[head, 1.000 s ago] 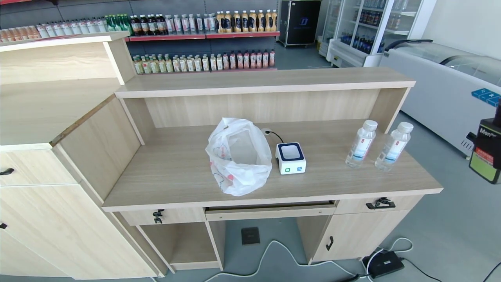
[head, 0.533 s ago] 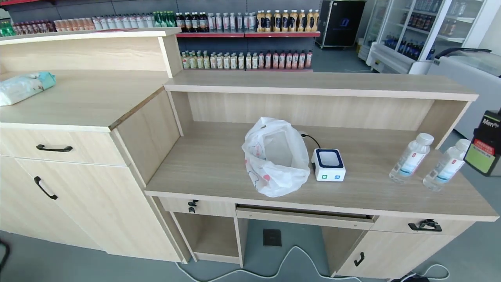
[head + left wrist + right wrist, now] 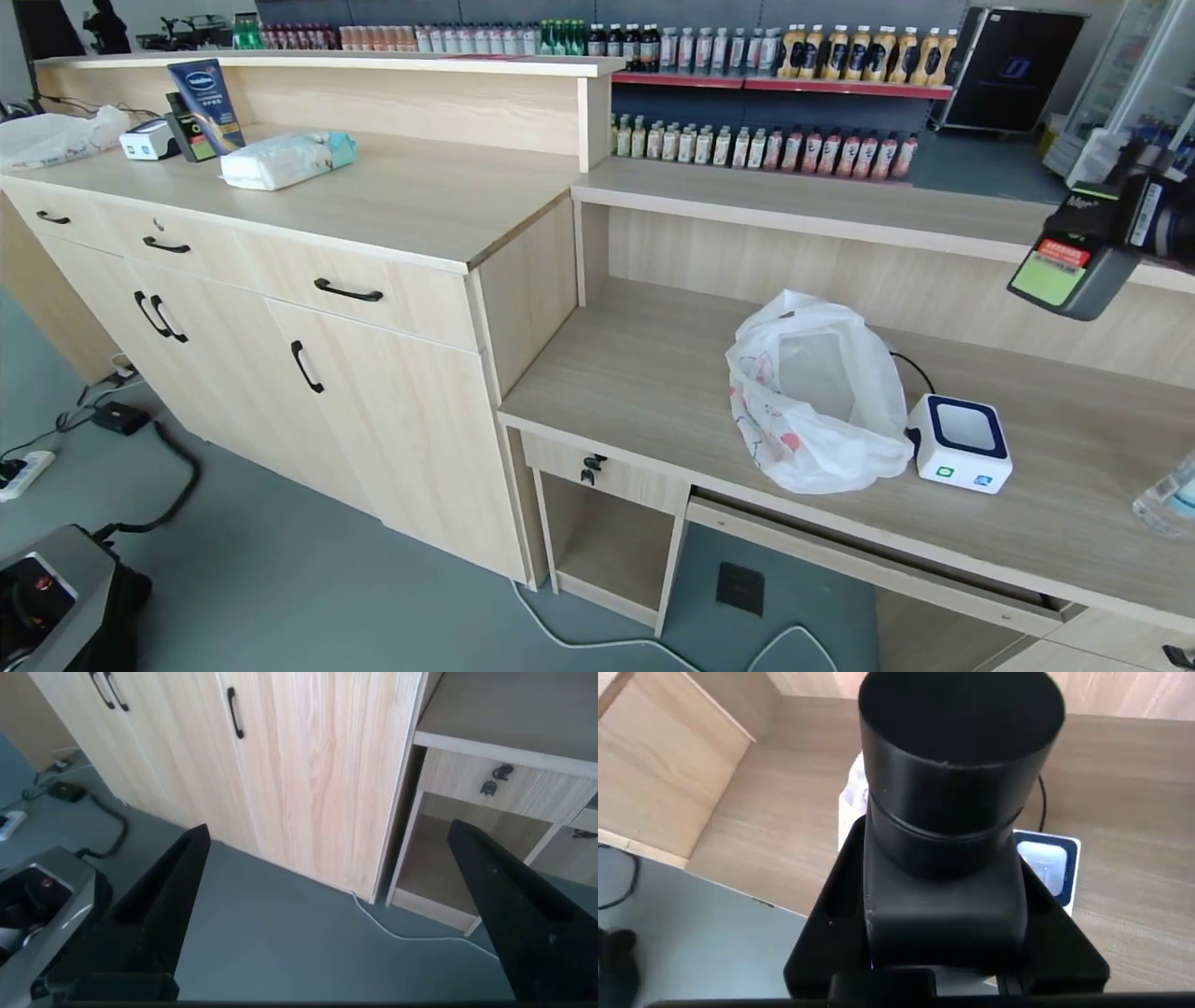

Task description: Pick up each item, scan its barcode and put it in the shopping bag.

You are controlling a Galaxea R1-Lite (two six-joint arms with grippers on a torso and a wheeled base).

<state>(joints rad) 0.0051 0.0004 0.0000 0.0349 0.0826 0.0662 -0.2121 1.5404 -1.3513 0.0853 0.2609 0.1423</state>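
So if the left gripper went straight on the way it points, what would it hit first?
Most likely the floor right at the foot of the cabinet. The left gripper hangs open over it with nothing between. Depth is unclear, so it might touch the cabinet's lower edge first.

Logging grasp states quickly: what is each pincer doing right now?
Left pincer: open, empty.
Right pincer: closed on a black bottle with green label.

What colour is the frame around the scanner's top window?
Dark blue, on a white scanner. The head view shows it best.
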